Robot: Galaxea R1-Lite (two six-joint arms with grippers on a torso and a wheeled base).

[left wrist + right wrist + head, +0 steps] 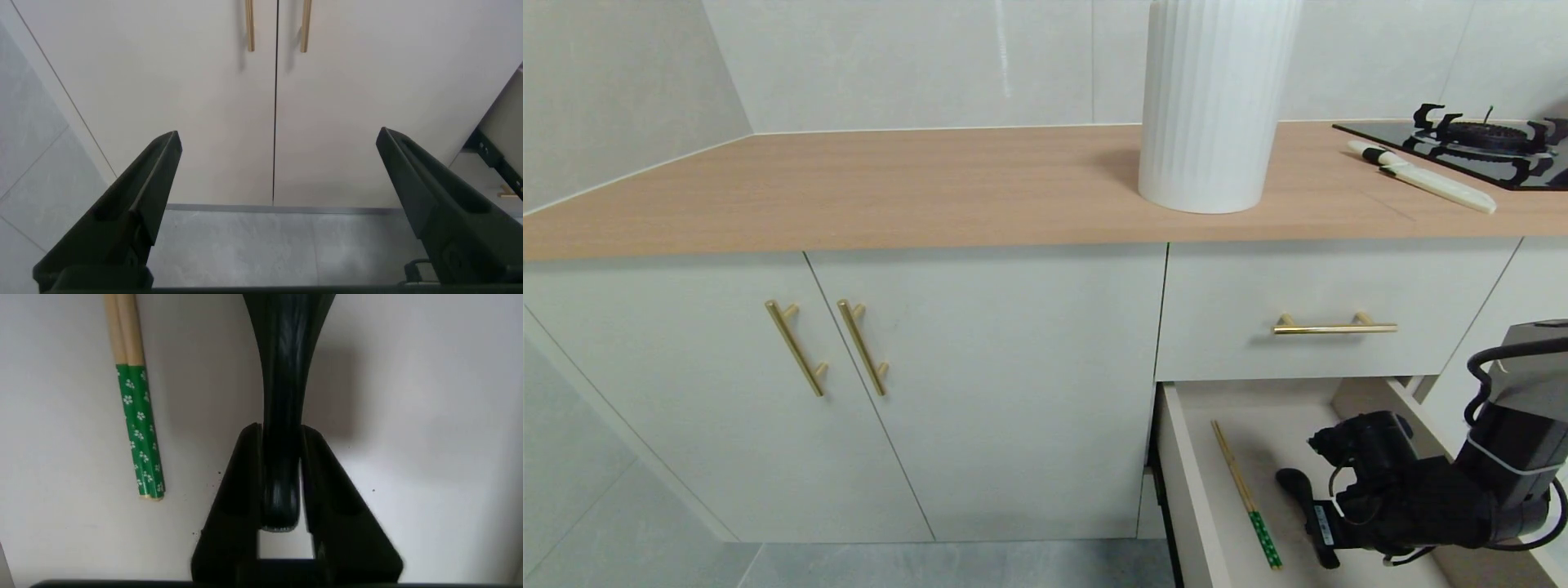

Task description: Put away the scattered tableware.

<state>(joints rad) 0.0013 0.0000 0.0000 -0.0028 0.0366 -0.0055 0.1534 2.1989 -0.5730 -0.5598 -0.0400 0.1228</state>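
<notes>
Your right gripper (282, 445) is sitting closest of all, opening around the slim shaft of a black utensil (282, 367) and hanging low inside the open drawer (1188, 490).

Going by size from there, the counter (890, 188) is running across the back. The cupboard doors (359, 98) below it are facing your left gripper (278, 137), which is hanging spread wide and carrying nothing.

On the counter a tall white ribbed container (1213, 106) is standing. Near the hob (1478, 143), what looks like a pale knife (1421, 175) is lying flat, well apart from the drawer. It is looking light, stiff and smooth, so it is likely going to slide under a loose pinch. You are best taking it across the middle of its length, since you cannot tell which end is the blade.

The black utensil is looking equally light and rigid, and its glossy shaft may be prone to swivelling in the grip, so be releasing it gently. On the drawer floor the chopsticks (1245, 495) are lying just beside it, not touching.
</notes>
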